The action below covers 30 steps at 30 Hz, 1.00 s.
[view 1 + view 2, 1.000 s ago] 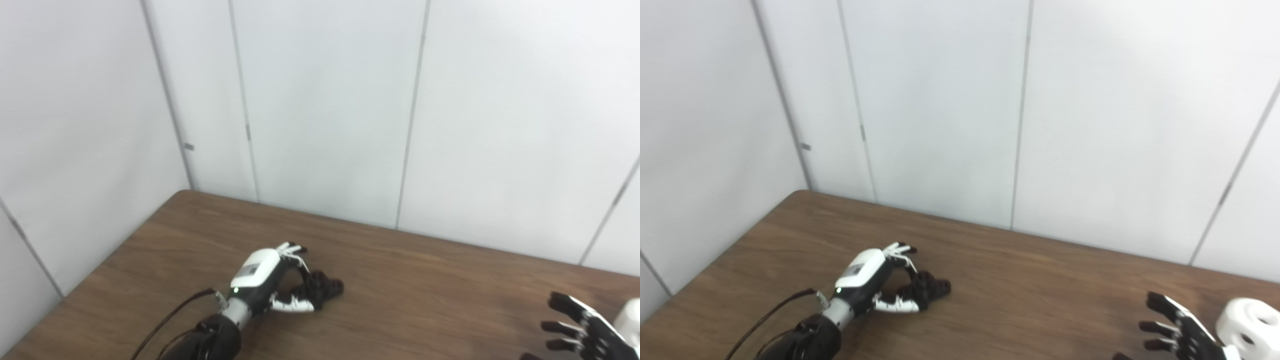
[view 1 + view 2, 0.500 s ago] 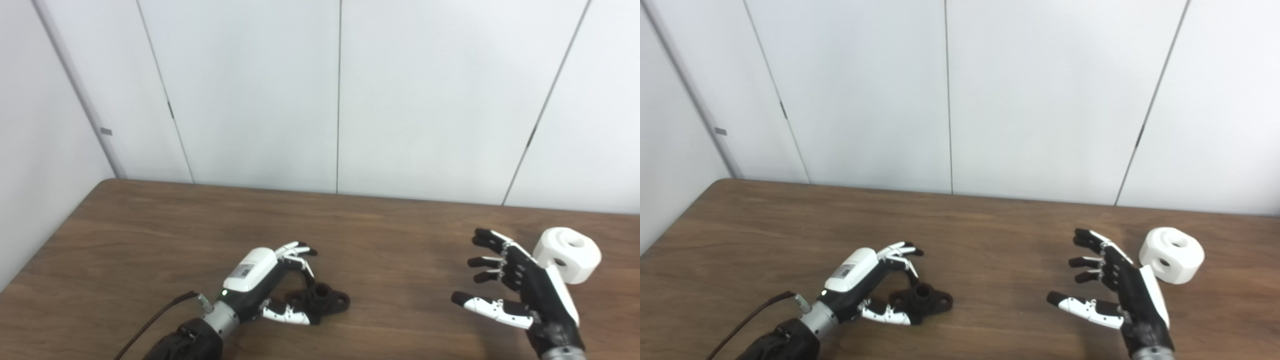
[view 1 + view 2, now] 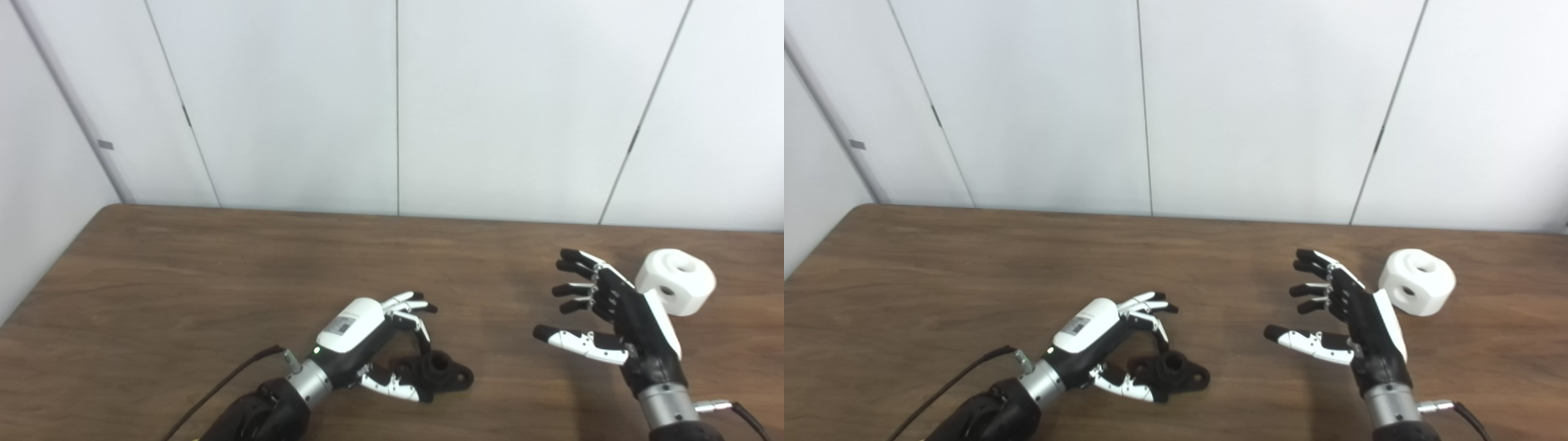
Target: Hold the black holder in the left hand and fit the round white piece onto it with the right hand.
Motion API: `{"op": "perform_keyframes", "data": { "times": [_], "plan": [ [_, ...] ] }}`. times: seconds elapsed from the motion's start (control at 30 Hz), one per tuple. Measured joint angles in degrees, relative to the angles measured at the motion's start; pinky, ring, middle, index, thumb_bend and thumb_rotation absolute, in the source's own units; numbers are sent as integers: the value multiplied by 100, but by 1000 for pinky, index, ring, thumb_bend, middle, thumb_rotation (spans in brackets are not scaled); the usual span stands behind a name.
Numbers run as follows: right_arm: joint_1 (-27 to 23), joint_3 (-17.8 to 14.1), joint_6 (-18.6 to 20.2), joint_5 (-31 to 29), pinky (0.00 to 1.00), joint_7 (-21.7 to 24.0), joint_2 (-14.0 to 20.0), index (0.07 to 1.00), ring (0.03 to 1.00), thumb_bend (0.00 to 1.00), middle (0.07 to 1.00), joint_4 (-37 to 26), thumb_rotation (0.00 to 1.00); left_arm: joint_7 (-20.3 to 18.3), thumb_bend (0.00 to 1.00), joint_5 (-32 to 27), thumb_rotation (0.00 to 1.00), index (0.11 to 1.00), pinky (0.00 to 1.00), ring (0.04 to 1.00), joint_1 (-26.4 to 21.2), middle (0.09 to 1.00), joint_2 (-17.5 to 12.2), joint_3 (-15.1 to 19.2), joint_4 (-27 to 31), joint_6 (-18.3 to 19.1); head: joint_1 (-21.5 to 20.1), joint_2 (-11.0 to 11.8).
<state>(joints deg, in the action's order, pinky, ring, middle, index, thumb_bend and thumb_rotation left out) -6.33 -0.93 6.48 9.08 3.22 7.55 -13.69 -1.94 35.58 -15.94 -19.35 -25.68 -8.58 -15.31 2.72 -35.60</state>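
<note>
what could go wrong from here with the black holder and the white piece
The left hand is curled around the black holder, which lies flat on the table; closing on so low a part, the fingers may push it away rather than grip it. The right hand is open, its back toward the round white piece, which sits apart on its right; turning to reach it could knock it toward the table's right end.
</note>
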Motion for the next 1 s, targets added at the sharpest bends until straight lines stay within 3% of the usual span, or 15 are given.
{"op": "perform_keyframes", "data": {
  "times": [0.17,0.27,0.53,0.63,0.77,0.8,0.87,0.93,1.0],
  "plan": [
    [-92,21,-29,38,548,1,3,785,653,671,793,-7,137,-57,523,622,54,486,919,954,-63,872,150,-154,121,755,-123,-18],
    [-100,35,-28,39,542,6,3,784,660,665,798,-56,117,-69,523,888,53,486,916,939,-132,862,158,-290,205,1008,-220,-18],
    [-175,-4,117,90,524,109,254,780,651,667,791,-464,117,-70,523,957,53,487,909,933,-153,856,172,-325,223,1171,-659,18],
    [-269,-7,290,225,530,205,513,778,654,681,784,-657,129,-70,523,956,53,487,909,929,-154,853,172,-322,223,1182,-844,70],
    [-554,-135,463,404,554,374,1038,790,675,707,788,-790,140,-69,523,946,52,488,894,918,-148,848,170,-306,223,1182,-1659,386],
    [-650,-197,502,491,552,381,1193,786,678,707,788,-790,142,-66,522,939,52,488,894,917,-145,848,166,-302,223,1181,-1661,387],
    [-808,-316,525,713,531,376,1472,763,669,726,775,-788,151,-45,522,919,51,488,881,909,-137,846,154,-299,220,1173,-2029,535],
    [-947,-377,533,1026,530,357,1703,758,681,742,774,-787,170,-11,522,896,51,488,868,904,-130,845,121,-300,209,1143,-2030,536],
    [-1070,-406,683,1366,545,357,1906,770,709,749,793,-785,187,15,522,867,50,488,860,896,-135,843,87,-297,167,1055,-2329,694]
  ]
}}
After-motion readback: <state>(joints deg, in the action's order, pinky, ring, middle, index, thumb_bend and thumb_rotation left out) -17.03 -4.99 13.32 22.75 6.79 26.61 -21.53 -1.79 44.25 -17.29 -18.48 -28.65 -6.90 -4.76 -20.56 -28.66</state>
